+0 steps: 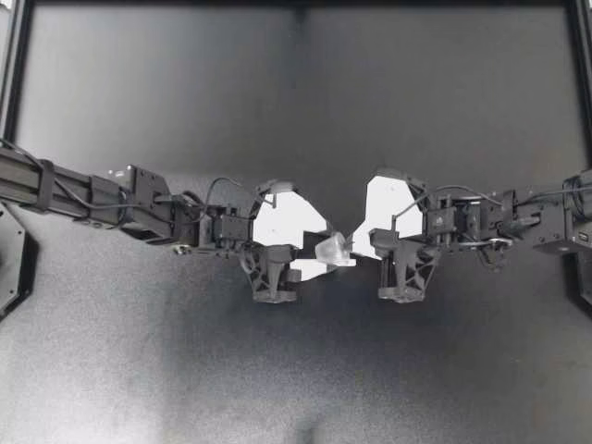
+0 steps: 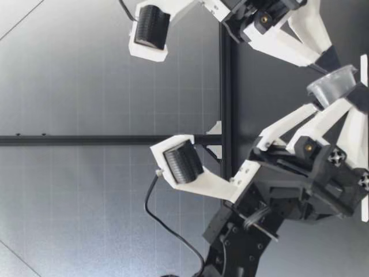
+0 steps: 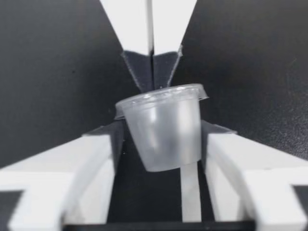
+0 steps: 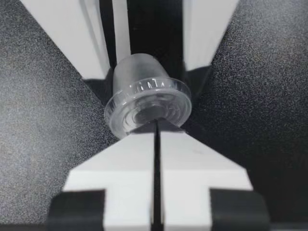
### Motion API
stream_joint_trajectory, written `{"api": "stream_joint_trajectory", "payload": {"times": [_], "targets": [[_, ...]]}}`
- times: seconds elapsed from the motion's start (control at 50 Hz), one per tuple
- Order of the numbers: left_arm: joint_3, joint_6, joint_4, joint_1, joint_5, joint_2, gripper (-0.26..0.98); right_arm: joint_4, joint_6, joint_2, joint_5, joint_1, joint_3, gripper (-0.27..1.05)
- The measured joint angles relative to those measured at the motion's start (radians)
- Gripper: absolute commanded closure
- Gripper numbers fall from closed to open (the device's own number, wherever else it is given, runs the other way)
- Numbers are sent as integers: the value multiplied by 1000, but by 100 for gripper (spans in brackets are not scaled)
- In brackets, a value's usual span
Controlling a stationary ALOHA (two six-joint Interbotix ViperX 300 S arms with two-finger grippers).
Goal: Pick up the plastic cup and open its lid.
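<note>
Here my left gripper (image 1: 324, 251) clamps the small clear plastic cup (image 1: 336, 249) by its sides, tilted, above the middle of the dark table (image 1: 277, 111). Its lid (image 4: 148, 103) is on. My right gripper (image 1: 363, 245), fingers pressed together, touches the lid's rim; whether it pinches the rim I cannot tell.

I seem to be working in a robotics lab cell: a matte black table (image 1: 185, 370) boxed in by black metal frame rails (image 1: 13, 65). Beyond the table's far edge stands a plain grey gridded backdrop (image 2: 86, 75).
</note>
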Motion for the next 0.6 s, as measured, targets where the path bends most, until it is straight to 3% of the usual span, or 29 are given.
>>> {"api": "stream_joint_trajectory", "payload": {"times": [0.22,0.44,0.6], "targets": [[-2,-3,0,-2,0,0,59,2,-2,0,0,0,2,98],[12,-6,-2,2,-9,-3,61,0,-2,-38,-2,0,23,98],[95,-12,-2,2,-104,-55,61,-15,-21,-204,-43,0,60,97]]}}
